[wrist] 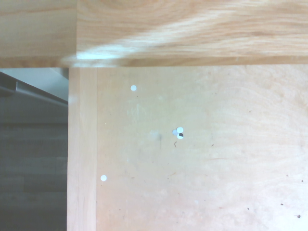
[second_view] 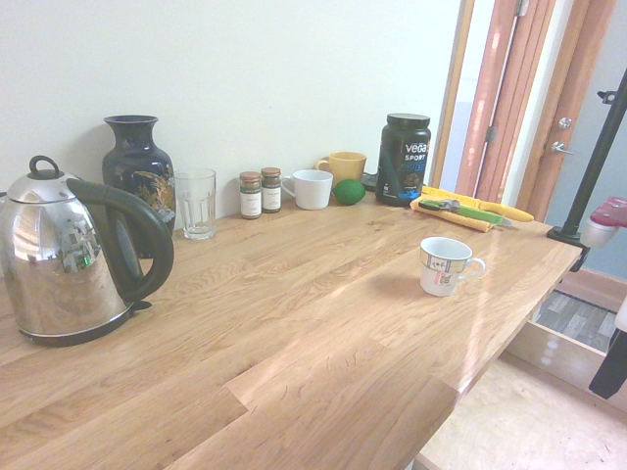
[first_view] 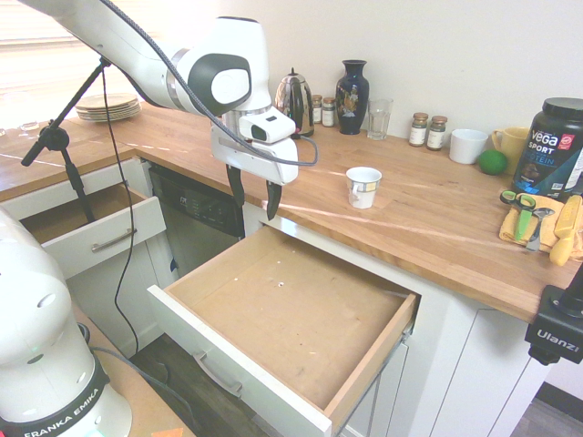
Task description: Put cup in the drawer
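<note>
One cup (first_view: 363,188) stands apart from the wide-open, empty gripper (first_view: 255,193), both nearer the drawer's (first_view: 291,309) counter side than its handle.

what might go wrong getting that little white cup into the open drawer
The open gripper could tip the light tapered cup if it closes off-centre or catches the loop handle. The cup stands near the counter's front edge, so a nudge might send it over. Set down hard in the wide, shallow drawer, it could chip.
</note>
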Motion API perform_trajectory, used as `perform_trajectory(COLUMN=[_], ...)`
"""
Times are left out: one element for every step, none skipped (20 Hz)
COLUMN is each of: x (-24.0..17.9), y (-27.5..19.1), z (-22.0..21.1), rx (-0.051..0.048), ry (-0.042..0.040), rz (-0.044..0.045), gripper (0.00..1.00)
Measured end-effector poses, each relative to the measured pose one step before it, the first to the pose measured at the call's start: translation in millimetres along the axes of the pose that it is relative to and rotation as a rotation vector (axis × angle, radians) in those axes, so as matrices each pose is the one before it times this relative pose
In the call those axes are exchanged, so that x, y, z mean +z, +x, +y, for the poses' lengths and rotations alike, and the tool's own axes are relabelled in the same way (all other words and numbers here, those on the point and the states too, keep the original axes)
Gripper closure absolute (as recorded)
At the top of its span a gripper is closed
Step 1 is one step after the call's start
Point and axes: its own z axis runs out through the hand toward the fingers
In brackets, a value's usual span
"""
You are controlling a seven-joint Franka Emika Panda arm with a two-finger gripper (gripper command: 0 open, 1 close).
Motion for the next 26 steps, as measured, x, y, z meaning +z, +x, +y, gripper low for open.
perform_trajectory(x=[0.32,0.62,0.14,-0.84,-1.79,-1.91,-2.26,-2.29,-1.72,-1.68,-1.1,-1.16,-1.54,-1.09,-1.56,-2.25,-1.77,-1.72,-2.18,-2.43,-1.79,-1.19,-0.07,0.83,1.01,1.12], y=[0.0,0.04,0.59,2.36,3.74,4.74,6.03,6.31,6.09,6.59,7.2,7.74,8.23,7.12,6.74,5.95,4.95,4.45,4.17,4.45,4.93,5.06,5.48,5.94,6.43,6.28], z=[0.0,0.0,-0.09,-0.47,-0.95,-1.75,-2.2,-2.43,-2.69,-3.3,-3.84,-4.64,-6.42,-6.53,-6.98,-6.76,-5.87,-5.23,-4.4,-4.23,-4.24,-3.61,-3.3,-3.62,-4.04,-4.44], rx=[-0.00002,-0.00007,-0.00082,0.00022,0.00243,0.00322,0.00376,0.00344,0.00474,0.00417,0.00378,0.00517,0.00437,0.0027,0.00365,0.00421,0.004,0.00305,0.00371,0.00613,0.00666,0.00646,0.00673,0.00675,0.00567,0.00399], ry=[-0.00051,-0.00112,-0.00123,-0.00055,0.00138,0.002,0.00187,0.00104,0.00092,0.00073,-0.00333,-0.00521,-0.00151,-0.00413,-0.00306,-0.00031,0.00103,-0.00021,0.00028,0.00165,0.00406,0.00274,0.00225,0.00164,-0.00032,-0.00127], rz=[-0.00051,-0.00097,0.00115,0.00373,0.00462,0.00453,0.0062,0.00761,0.00524,0.00345,0.00303,0.0018,0.00041,-0.00098,0.00011,0.00021,-0.00001,-0.00142,-0.00068,0.00064,0.00267,0.00175,0.00148,0.00104,-0.00033,-0.00092], gripper=[0.0,0.0,0.0,0.0,0.0,0.0,0.0,0.0,0.0,0.0,0.0,0.0,0.0,0.0,0.0,0.0,0.0,0.0,0.0,0.0,0.0,0.0,0.0,0.0,0.0,0.0])
